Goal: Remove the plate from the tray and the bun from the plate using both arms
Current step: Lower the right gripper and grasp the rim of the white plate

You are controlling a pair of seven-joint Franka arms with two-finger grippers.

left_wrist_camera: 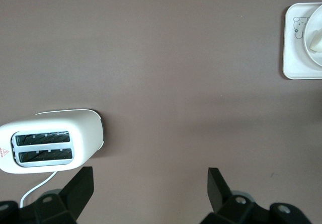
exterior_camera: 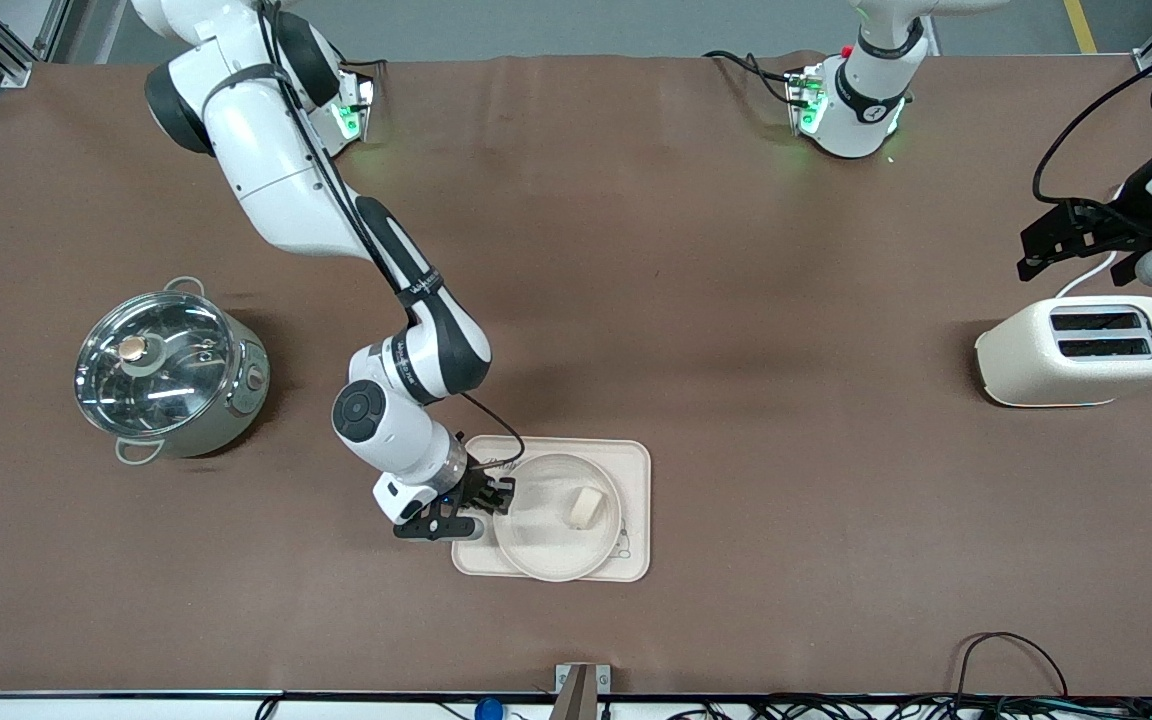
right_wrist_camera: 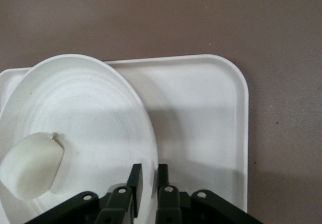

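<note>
The right arm reaches down to the cream tray (exterior_camera: 636, 460) that lies on the brown worktop (exterior_camera: 696, 300), near the front camera. Its tool (exterior_camera: 496, 495) is at the edge of the round plate (exterior_camera: 546, 550). The two fingers (right_wrist_camera: 135, 178) are closing on the plate's rim, one on each side of it. The plate sits on the tray and looks a bit tipped up at the end where the tool is.

The little pale bun (exterior_camera: 585, 506) lies on the plate, toward the left arm's end of it, away from the tool. In the right wrist view the bun (right_wrist_camera: 31, 167) rests on the plate's inner slope.

The left arm waits up high at its own end of the worktop. Its tool (exterior_camera: 1076, 245) hangs over the bare worktop just beside the white toaster (exterior_camera: 1076, 375), and its fingers (left_wrist_camera: 80, 183) are spread wide apart with nothing between them.

A shiny metal pot (exterior_camera: 171, 385) with a glass lid (exterior_camera: 151, 362) stands toward the right arm's end of the worktop, well apart from the tray.
</note>
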